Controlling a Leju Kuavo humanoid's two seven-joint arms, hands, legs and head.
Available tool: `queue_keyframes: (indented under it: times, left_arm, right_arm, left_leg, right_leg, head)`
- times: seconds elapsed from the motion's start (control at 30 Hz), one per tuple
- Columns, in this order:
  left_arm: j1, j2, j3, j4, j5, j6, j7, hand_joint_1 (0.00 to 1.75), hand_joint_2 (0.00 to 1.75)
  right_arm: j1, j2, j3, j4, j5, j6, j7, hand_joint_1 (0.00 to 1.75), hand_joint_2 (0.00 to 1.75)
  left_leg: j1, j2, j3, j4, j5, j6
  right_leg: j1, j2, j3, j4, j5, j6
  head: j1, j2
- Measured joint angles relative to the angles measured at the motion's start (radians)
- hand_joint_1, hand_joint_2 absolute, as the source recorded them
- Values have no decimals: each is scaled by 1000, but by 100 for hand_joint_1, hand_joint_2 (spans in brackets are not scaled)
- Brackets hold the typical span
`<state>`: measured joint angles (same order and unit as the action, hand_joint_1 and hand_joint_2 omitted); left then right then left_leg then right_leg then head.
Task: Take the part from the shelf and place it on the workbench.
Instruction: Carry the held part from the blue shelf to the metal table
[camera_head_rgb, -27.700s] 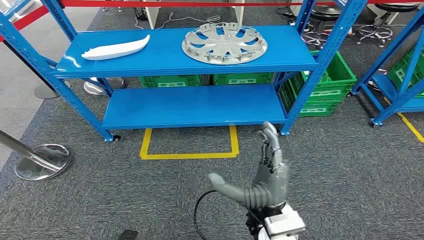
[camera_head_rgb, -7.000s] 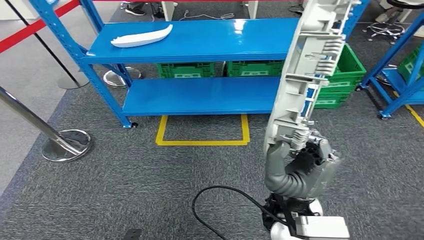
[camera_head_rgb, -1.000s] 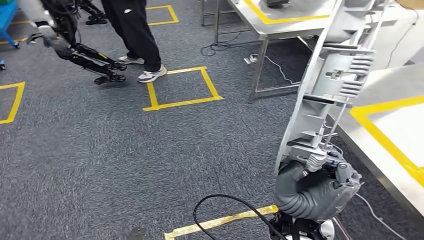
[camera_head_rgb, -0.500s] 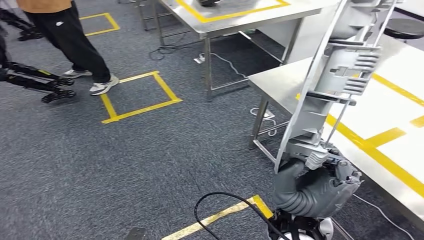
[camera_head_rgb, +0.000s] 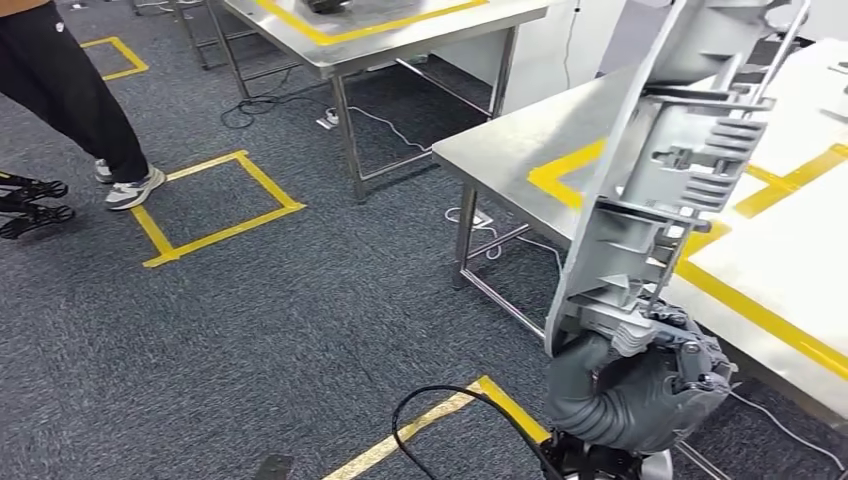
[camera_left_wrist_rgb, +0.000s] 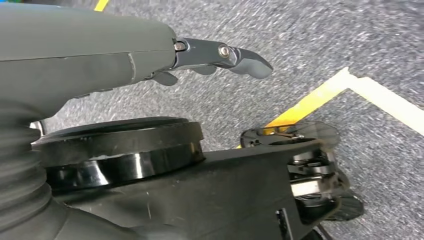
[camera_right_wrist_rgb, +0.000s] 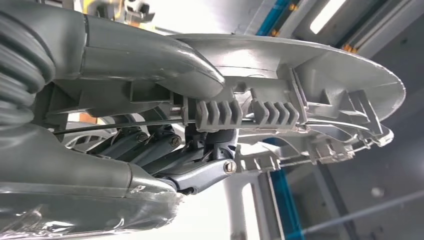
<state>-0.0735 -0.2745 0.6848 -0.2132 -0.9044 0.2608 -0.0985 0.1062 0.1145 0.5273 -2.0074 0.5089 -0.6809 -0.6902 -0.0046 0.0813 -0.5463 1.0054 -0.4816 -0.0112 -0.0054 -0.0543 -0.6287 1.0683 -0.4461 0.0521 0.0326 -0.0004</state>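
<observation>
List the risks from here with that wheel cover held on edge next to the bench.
1. The right hand grips the wheel cover only at its lower rim, so the tall, upright part could tip or slip out.
2. The cover stands close over the workbench edge and could clip it on the way in.
3. A black cable loops on the carpet near the robot's feet, a possible snag.

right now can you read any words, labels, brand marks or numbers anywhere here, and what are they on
No readable text in any view.
The silver part held by the right hand: bare moulded ribs and clips, no lettering visible.
The workbench: yellow tape lines, no words.
The person's shoe: any mark there is too small to read.
The left hand and the carpet with its yellow tape: no print.
</observation>
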Motion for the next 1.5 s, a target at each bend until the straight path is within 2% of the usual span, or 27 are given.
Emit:
queue_keyframes:
  times: [0.03, 0.1, 0.17, 0.2, 0.27, 0.33, 0.4, 0.47, 0.5, 0.57, 0.6, 0.63, 0.67, 0.7, 0.77, 0.83, 0.87, 0.93, 1.0, 1.07, 1.13, 1.2, 1.27, 1.33, 1.4, 1.43, 1.5]
  left_arm:
    - [0, 0, 0, 0, 0, 0, -1, 0, 175]
    - [-2, 1, 0, 0, -2, 0, -1, 0, 175]
    - [-3, 1, 0, 0, -5, 0, -1, 0, 175]
    - [-4, 1, 0, 0, -7, -1, -2, 0, 175]
    - [-2, 3, 1, 0, -8, -2, -3, 0, 175]
    - [0, 5, 1, 0, -9, -3, -6, 0, 175]
    - [0, 6, 1, 0, -13, -4, -8, 0, 175]
    - [-2, 7, 1, 0, -16, -5, -9, 0, 175]
    - [-3, 7, 1, 0, -17, -6, -10, 0, 175]
    - [-4, 7, 1, 0, -18, -7, -10, 0, 175]
    - [-4, 7, 2, 0, -18, -8, -10, 0, 175]
    - [-4, 7, 2, 0, -19, -8, -10, 0, 175]
    - [-5, 6, 2, 0, -20, -8, -10, 0, 175]
    - [-5, 6, 2, 0, -20, -8, -10, 0, 175]
    - [-3, 6, 2, 0, -20, -7, -13, 0, 175]
    - [1, 7, 3, 0, -18, -5, -17, 0, 175]
    - [2, 8, 3, 0, -17, -4, -19, 0, 175]
    - [1, 7, 6, 0, -8, 4, -27, 0, 175]
    - [0, 7, 16, 0, 9, 20, -43, 0, 175]
    - [-1, 9, 29, 0, 21, 35, -61, 0, 175]
    - [-4, 11, 39, 0, 25, 43, -73, 0, 175]
    - [-7, 12, 48, 0, 25, 46, -79, 0, 175]
    - [-6, 14, 54, 0, 26, 46, -80, 0, 175]
    - [-3, 17, 58, 0, 27, 47, -81, 0, 175]
    - [-2, 18, 65, 0, 27, 46, -81, 0, 175]
    - [-3, 18, 68, 0, 26, 45, -81, 0, 175]
    - [-4, 17, 72, 0, 21, 43, -80, 0, 175]
  right_arm:
    - [0, 2, -1, -2, 1, 0, 0, 175, 175]
    - [1, 7, -4, -8, 4, 0, 0, 175, 175]
    - [3, 11, -8, -15, 11, 0, 0, 175, 175]
    - [4, 14, -11, -17, 16, 0, 0, 175, 175]
    - [5, 18, -16, -21, 22, 0, 0, 175, 175]
    - [5, 19, -20, -23, 24, 0, 0, 175, 175]
    - [4, 19, -21, -24, 23, 0, 0, 175, 175]
    - [3, 19, -21, -24, 23, 0, 0, 175, 175]
    - [2, 20, -21, -24, 23, 0, 0, 175, 175]
    - [2, 21, -22, -25, 23, 0, 0, 175, 175]
    - [3, 22, -22, -26, 23, 0, 0, 175, 175]
    - [5, 22, -23, -27, 23, 0, 0, 175, 175]
    - [6, 22, -24, -28, 23, 0, 0, 175, 175]
    - [6, 22, -24, -29, 23, 0, 0, 175, 175]
    - [6, 22, -25, -30, 23, 0, 0, 175, 175]
    - [7, 22, -25, -30, 23, 0, 0, 175, 175]
    - [7, 22, -25, -30, 24, 0, 0, 175, 175]
    - [8, 22, -26, -30, 25, 0, 0, 175, 175]
    - [8, 22, -26, -30, 27, 0, 0, 175, 175]
    - [7, 22, -28, -30, 32, 0, 0, 175, 175]
    - [8, 22, -31, -32, 41, 0, 0, 175, 175]
    - [10, 24, -37, -36, 53, 0, 1, 175, 175]
    - [10, 28, -43, -39, 65, 0, 2, 175, 175]
    - [11, 30, -47, -40, 70, 0, 2, 175, 175]
    - [14, 30, -50, -43, 71, 0, 2, 175, 175]
    - [16, 31, -52, -46, 71, 0, 2, 175, 175]
    - [18, 34, -55, -54, 74, 0, 2, 175, 175]
  left_leg:
    - [-3, 6, 2, 0, -1, -5]
    - [-3, 21, 3, -1, -2, -14]
    - [1, 3, -2, 16, -21, -25]
    - [3, -19, -16, 49, -44, -29]
    - [4, -63, -76, 174, -107, -33]
    - [4, -74, -128, 270, -132, -33]
    - [5, -80, -118, 233, -83, -30]
    - [10, -121, -62, 110, -14, -27]
    - [14, -145, -38, 57, 3, -25]
    - [15, -170, -19, 10, 7, -19]
    - [14, -161, -18, 7, 8, -13]
    - [14, -149, -18, 4, 11, -7]
    - [14, -137, -17, 2, 14, 1]
    - [13, -123, -17, -1, 16, 7]
    - [10, -94, -17, -2, 16, 15]
    - [7, -63, -17, -2, 14, 17]
    - [7, -48, -17, -2, 14, 17]
    - [7, -21, -13, -2, 11, 14]
    - [2, -1, -8, 0, 5, 5]
    - [-3, 16, -4, 1, 2, -5]
    - [-1, 27, -2, 0, 1, -15]
    - [4, -8, -13, 29, -24, -27]
    - [6, -60, -63, 133, -81, -34]
    - [6, -74, -126, 251, -123, -36]
    - [7, -77, -139, 259, -95, -34]
    - [8, -84, -119, 212, -58, -33]
    - [17, -128, -63, 86, 3, -31]
  right_leg:
    - [2, -6, 9, -18, 1, -7]
    - [5, 15, 5, -19, 5, -21]
    - [3, 38, 3, -22, 10, -32]
    - [0, 49, 3, -24, 12, -37]
    - [-2, 72, 1, -24, 13, -43]
    - [-3, 100, -1, -24, 15, -45]
    - [-4, 129, -1, -24, 17, -43]
    - [-5, 156, -2, -22, 20, -36]
    - [-5, 169, -6, -21, 22, -32]
    - [-7, 190, -14, -23, 28, -18]
    - [-10, 200, -18, -27, 33, -12]
    - [-11, 196, -22, -28, 34, -6]
    - [-9, 175, -30, -17, 26, -3]
    - [-7, 144, -46, 14, 6, 1]
    - [-3, 81, -99, 135, -62, 5]
    - [-4, 65, -148, 250, -109, 9]
    - [-4, 62, -150, 261, -106, 10]
    - [-4, 45, -89, 163, -55, 10]
    - [0, 3, -9, 26, -12, 5]
    - [4, -11, 18, -24, -3, -6]
    - [4, 14, 14, -25, 2, -19]
    - [-1, 37, 12, -30, 8, -30]
    - [-5, 60, 11, -32, 12, -38]
    - [-5, 87, 8, -32, 14, -40]
    - [-6, 117, 8, -32, 16, -39]
    - [-7, 132, 8, -32, 17, -36]
    - [-8, 160, 4, -29, 19, -28]
  head:
    - [-1, 0]
    - [-2, 0]
    - [-2, 0]
    - [-4, 0]
    - [-6, 0]
    - [-7, 0]
    - [-7, 0]
    - [-7, 0]
    - [-8, 0]
    - [-8, 0]
    - [-7, 0]
    - [-8, 0]
    - [-6, 0]
    - [-3, 0]
    - [2, 0]
    - [2, 0]
    - [2, 0]
    - [2, 0]
    - [2, 0]
    - [-1, 0]
    - [-3, 0]
    - [-5, 0]
    - [-9, 0]
    - [-12, 0]
    - [-12, 0]
    - [-12, 0]
    - [-12, 0]
